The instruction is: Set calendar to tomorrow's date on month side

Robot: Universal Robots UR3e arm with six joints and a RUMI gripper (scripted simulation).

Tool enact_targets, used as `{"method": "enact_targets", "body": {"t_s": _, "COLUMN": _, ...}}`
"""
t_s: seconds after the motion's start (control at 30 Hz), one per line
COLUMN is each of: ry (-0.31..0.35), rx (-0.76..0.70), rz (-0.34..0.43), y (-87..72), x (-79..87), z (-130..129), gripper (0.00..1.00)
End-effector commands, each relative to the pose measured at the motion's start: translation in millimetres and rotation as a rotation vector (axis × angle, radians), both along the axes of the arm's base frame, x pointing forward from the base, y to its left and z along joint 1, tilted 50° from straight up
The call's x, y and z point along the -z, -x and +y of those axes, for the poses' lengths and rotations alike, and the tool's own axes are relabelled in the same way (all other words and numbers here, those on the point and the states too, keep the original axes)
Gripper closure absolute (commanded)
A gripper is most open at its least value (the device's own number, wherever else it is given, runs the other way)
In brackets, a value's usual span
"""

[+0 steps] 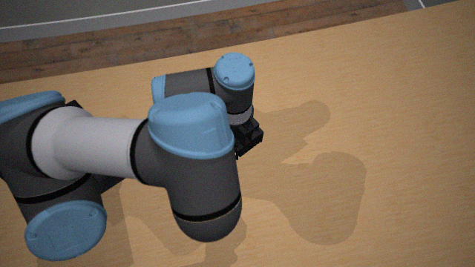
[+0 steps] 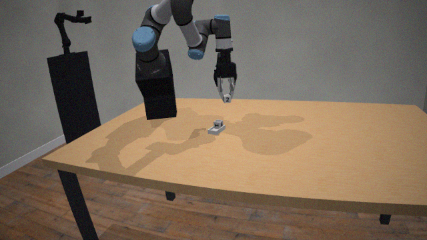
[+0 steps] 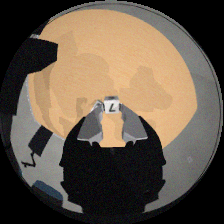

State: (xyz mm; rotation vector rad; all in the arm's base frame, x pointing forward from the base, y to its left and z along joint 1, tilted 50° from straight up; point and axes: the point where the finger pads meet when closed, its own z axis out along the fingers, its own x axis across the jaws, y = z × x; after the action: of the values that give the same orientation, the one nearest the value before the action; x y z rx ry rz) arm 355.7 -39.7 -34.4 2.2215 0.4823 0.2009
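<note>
My gripper is shut on a small white digit cube and holds it well above the table. The cube's side toward the exterior camera shows a 2. In the wrist view the cube sits between my fingertips and its near face shows a digit that reads like a 7 or an L. The grey calendar tray stands on the table below and a little to the left, with the other cube sitting in it. In the top view my arm hides the cube and the tray; only the black gripper body shows.
The arm's black base block stands at the table's back left. A tall black column with a camera arm stands beside the table's left edge. The table's front edge runs along the bottom of the exterior view.
</note>
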Motion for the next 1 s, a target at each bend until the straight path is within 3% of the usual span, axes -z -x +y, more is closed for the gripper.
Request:
{"method": "enact_targets", "body": {"t_s": 0.0, "ry": 0.0, "rx": 0.0, "rz": -0.001, "y": -0.1, "x": -0.5, "z": 1, "gripper": 0.9}}
{"method": "enact_targets", "body": {"t_s": 0.43, "ry": -0.025, "rx": 0.045, "rz": -0.047, "y": 2.8, "x": -8.8, "z": -8, "gripper": 0.9}}
{"method": "enact_targets", "body": {"t_s": 0.8, "ry": -0.147, "rx": 0.295, "rz": -0.317, "y": 26.9, "x": -52.4, "z": -51, "gripper": 0.9}}
{"method": "enact_targets", "body": {"t_s": 0.97, "ry": -0.175, "rx": 0.363, "rz": -0.397, "y": 35.8, "x": -63.8, "z": -61, "gripper": 0.9}}
